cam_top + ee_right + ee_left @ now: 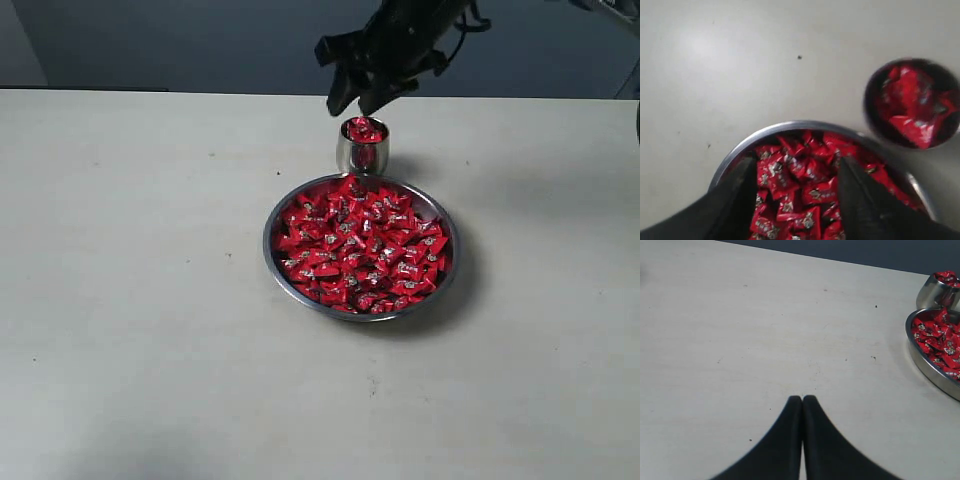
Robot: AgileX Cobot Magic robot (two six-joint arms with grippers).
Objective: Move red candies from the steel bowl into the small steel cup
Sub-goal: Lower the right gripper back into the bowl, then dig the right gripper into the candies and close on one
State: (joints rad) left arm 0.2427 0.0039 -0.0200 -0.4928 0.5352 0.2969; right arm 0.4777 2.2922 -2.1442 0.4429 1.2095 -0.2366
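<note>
bowl (268, 250): wide, shallow and round, of shiny steel with a thin bright rim; it stands on the table and is the mark for every place below.
candies (360, 250): small crinkled pieces in glossy red wrappers with little white or silver marks; they cover the floor of the bowl in a loose, uneven heap that reaches nearly to its rim.
cup (349, 157): small polished steel cylinder with a rounded base and no handle, upright, just beyond the bowl's far rim; whether the two touch cannot be told.
cup contents: more red candies, piled a little above the cup's lip.
right gripper (358, 102): black, with two thick tapering fingers set wide apart; it hangs over the cup, just past the bowl's far rim, higher than both.
left gripper (802, 400): two smooth black curved fingers pressed tip to tip, above bare table, well apart from the bowl.
table (140, 300): flat, matte, pale off-white, with a few small dark specks and faint scuffs; it runs out on all sides of the bowl.
</note>
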